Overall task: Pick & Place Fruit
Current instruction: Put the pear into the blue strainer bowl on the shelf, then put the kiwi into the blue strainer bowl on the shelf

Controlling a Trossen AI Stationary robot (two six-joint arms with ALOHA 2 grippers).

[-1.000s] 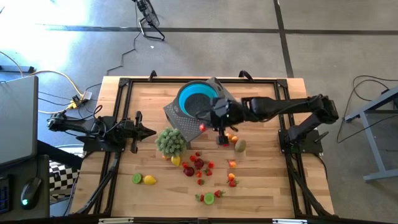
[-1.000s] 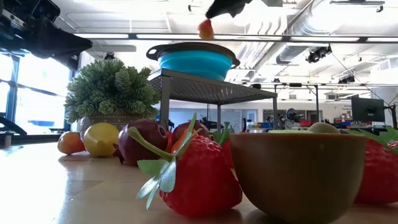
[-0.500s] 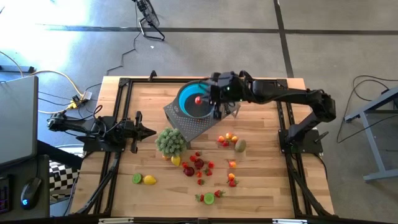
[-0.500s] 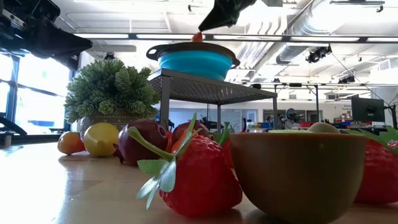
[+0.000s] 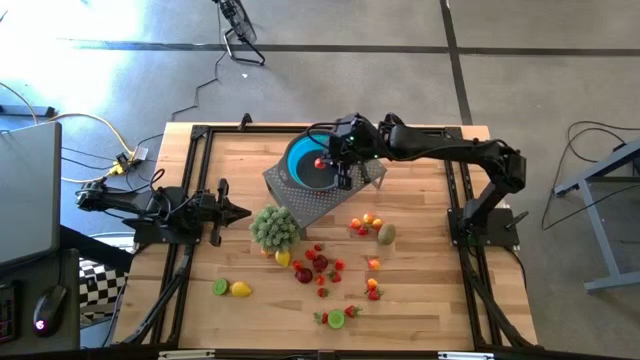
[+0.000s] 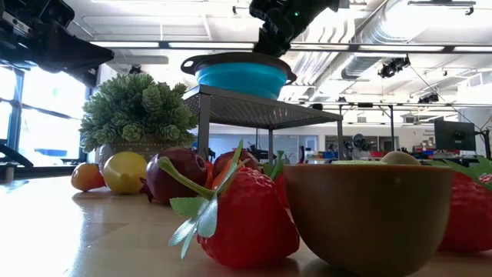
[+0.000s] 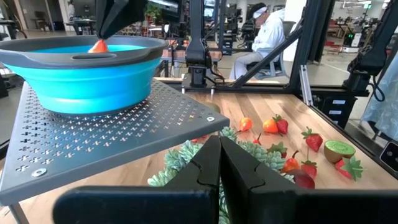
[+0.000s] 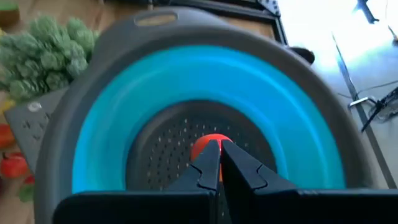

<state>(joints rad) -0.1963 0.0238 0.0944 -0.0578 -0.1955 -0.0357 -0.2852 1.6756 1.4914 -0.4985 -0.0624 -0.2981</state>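
The small red fruit (image 8: 211,148) sat pinched between my right fingers (image 8: 219,163), which were closed narrow around it, low inside the blue bowl (image 5: 303,160) above its dark perforated floor. In the high view that put it just left of my right gripper (image 5: 338,166), in the upper middle of the frame, with the bowl standing on the grey perforated rack (image 5: 320,205). From the left wrist view the same red piece showed just over the bowl's rim at the upper left.

A second before, I had carried this piece lower in the high frame, over the rack's right edge near the loose fruit; half a second before, it had reached the bowl. Now my right arm had stretched further toward the top of the frame and my wrist had dropped, so in the low view the fruit no longer showed above the rim and only my dark wrist hung over the bowl. I judged the carry finished and the release the only step left for this piece: opening here should let it fall a short way onto the bowl's floor.

The rest of the fruit (image 5: 318,264) lay scattered on the surface in the lower middle of the high view, exactly as in the earlier frames, near the green plant (image 5: 274,227). My left gripper (image 5: 240,211) waited at the left of the frame, fingers shut on nothing, unmoved.
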